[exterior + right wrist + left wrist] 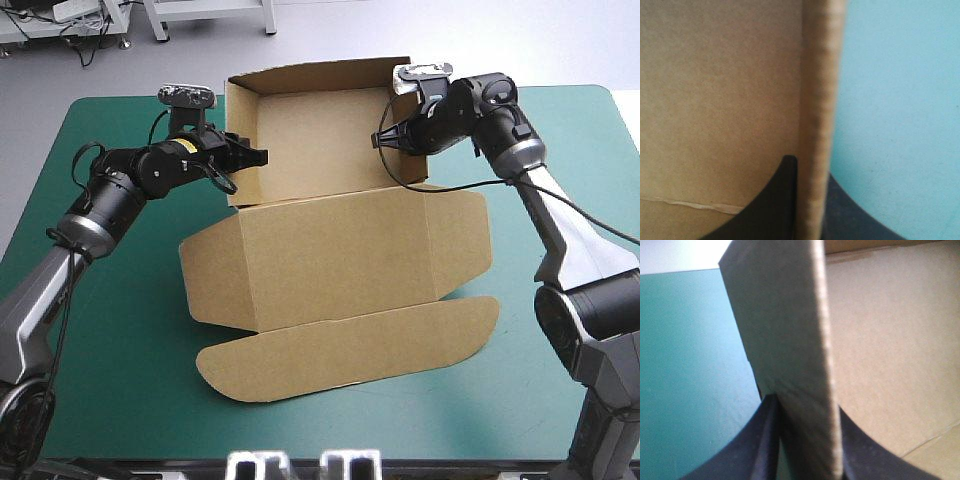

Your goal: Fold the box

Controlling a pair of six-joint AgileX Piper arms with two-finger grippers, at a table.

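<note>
The brown box [330, 250] lies mid-table as an open tray at the far side with its lid panel and rounded flap flat toward the near edge. My left gripper [250, 157] is closing on the box, around the tray's upright left wall [790, 340], one black finger on each face. My right gripper [385, 140] is shut on the box, clamped on the upright right wall [817, 125]. The tray's floor [315, 150] shows between the two walls.
Bare teal-green cover [120, 340] surrounds the box on the left, right and near sides. The lid's side flaps [205, 280] spread flat on the cover.
</note>
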